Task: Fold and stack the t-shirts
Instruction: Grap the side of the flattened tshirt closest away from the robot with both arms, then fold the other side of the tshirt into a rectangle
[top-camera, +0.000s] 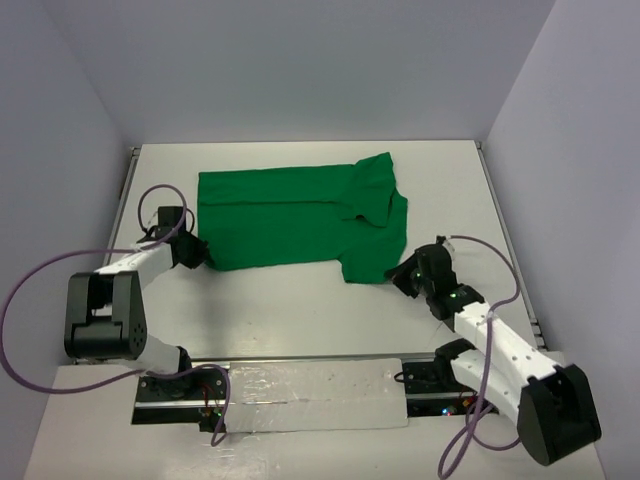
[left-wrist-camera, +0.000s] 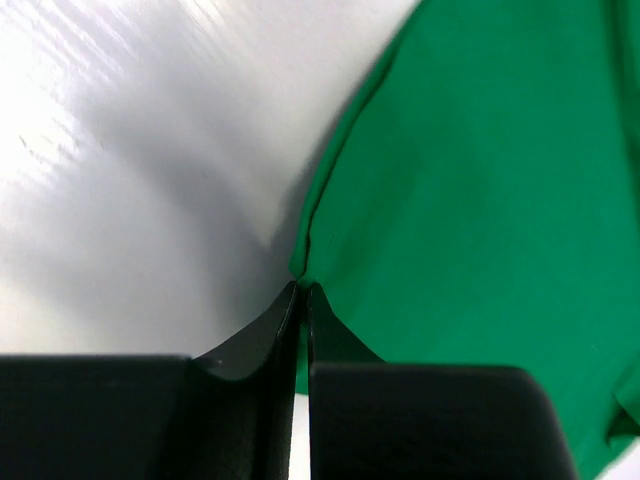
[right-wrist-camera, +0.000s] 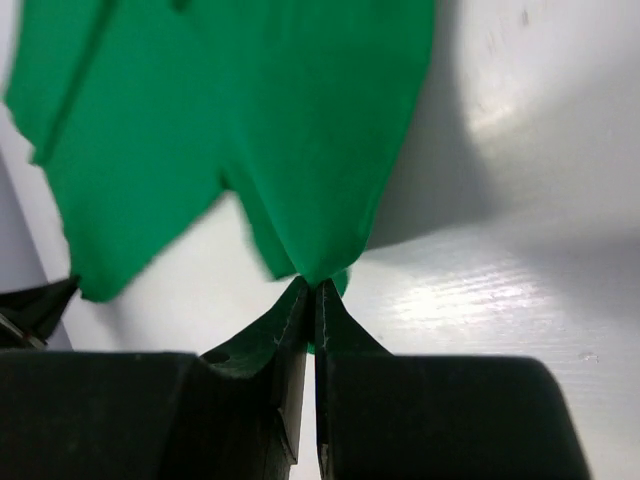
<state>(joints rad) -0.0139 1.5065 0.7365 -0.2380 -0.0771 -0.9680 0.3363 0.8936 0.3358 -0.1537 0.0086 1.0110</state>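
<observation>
One bright green t-shirt lies partly folded on the white table, its long side left to right, a sleeve folded over at the right. My left gripper is shut on the shirt's near left corner; in the left wrist view the cloth edge is pinched at the tips. My right gripper is shut on the shirt's near right corner, and in the right wrist view the cloth hangs lifted from the tips.
White table with walls at the back and both sides. A pale strip lies along the near edge between the arm bases. Purple cables loop beside each arm.
</observation>
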